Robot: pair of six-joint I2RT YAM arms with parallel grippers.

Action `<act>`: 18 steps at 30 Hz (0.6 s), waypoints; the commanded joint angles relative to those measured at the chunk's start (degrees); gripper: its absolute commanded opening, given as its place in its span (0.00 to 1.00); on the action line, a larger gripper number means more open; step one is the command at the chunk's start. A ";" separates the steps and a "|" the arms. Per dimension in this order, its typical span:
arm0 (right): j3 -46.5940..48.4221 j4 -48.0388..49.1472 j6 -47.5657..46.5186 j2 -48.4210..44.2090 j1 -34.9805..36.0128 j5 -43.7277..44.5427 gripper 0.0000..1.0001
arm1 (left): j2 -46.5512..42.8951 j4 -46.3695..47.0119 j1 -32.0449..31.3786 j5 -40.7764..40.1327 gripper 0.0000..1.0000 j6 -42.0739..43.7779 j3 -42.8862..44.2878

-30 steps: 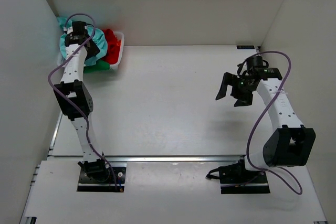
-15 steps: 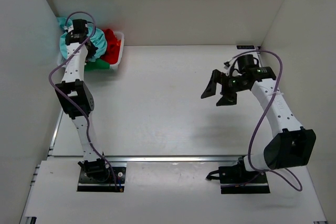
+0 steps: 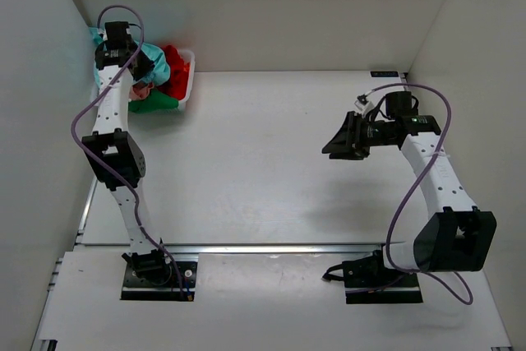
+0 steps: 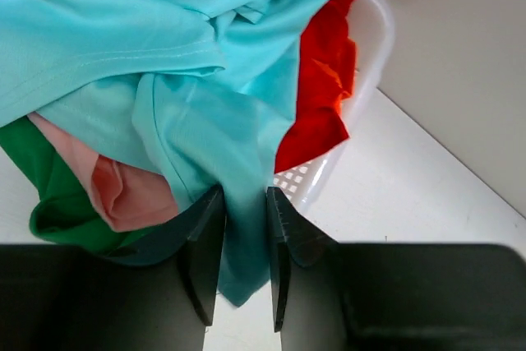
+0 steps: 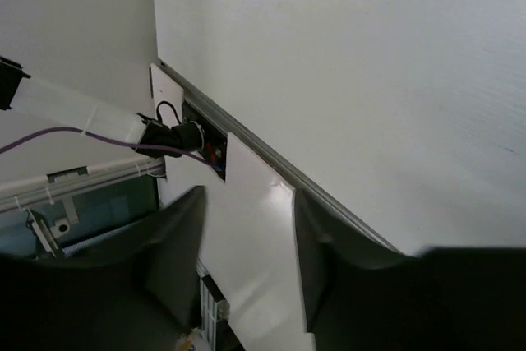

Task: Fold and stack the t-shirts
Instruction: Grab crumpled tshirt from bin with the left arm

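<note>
Where the shirts [image 3: 156,80] lie heaped in the basket [image 4: 370,47] at the ten o'clock corner of the table [image 3: 263,170], the left gripper [image 4: 242,203] pinches a fold of the teal shirt [image 4: 164,39], jaws narrow. The right gripper [image 5: 246,228], at three o'clock, stands half open and empty. The cloth looks light and limp, likely best gripped at the hems.

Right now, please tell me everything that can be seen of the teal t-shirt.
The teal t-shirt is soft, thin-looking cloth with a stitched hem, crumpled and not folded. It lies on top of the pile in the white basket at the far left corner of the table, over the red shirt, the pink shirt and the green shirt. One fold hangs down, pinched by the left gripper.
</note>
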 commanded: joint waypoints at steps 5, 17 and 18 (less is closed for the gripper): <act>-4.78 4.43 0.56 -5.51 -6.30 -4.94 0.08 | -6.83 2.37 -0.38 2.56 0.00 -1.19 -1.65; -8.83 11.26 4.69 -11.39 -13.15 10.25 0.00 | -11.56 24.13 0.23 27.92 0.00 -18.38 6.02; -9.09 13.64 5.66 -11.14 -13.51 10.78 0.00 | -12.09 35.57 -0.81 37.18 0.00 -27.20 4.25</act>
